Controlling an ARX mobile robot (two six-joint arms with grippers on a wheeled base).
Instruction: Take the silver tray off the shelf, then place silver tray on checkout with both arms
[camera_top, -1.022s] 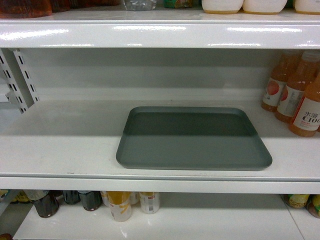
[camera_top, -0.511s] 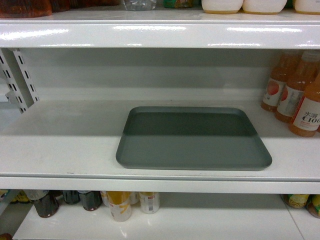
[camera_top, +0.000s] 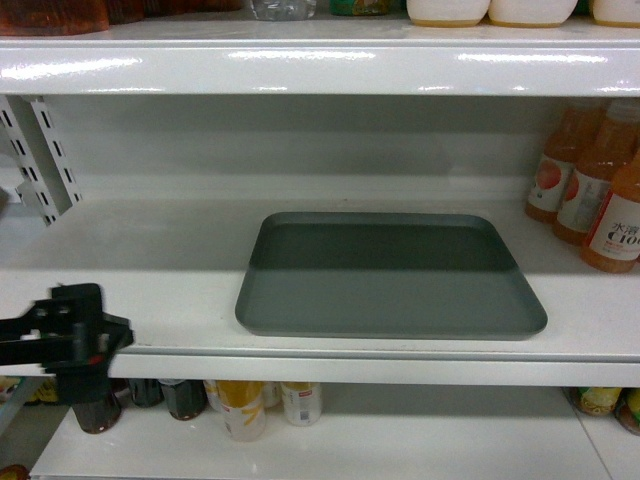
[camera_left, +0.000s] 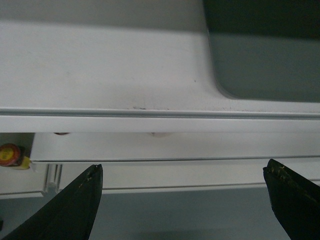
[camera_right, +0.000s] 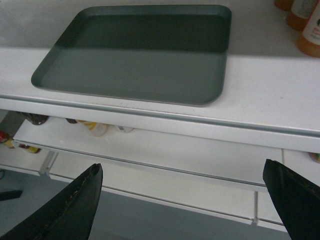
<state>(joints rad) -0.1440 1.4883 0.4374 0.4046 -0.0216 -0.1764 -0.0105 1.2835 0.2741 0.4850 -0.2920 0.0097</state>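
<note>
- The dark grey-green tray (camera_top: 390, 275) lies flat on the shelf (camera_top: 130, 270), near its front edge
- The left gripper (camera_left: 182, 200) is wide open, below the shelf edge
- The right gripper (camera_right: 182, 200) is wide open too, holding nothing

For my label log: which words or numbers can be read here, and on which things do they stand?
"100", under blurred Chinese characters: orange bottle at the right edge.
Labels of the other orange bottles: too blurred to read.
Bottles on the lower shelf: unreadable.
Tray: no text.
</note>
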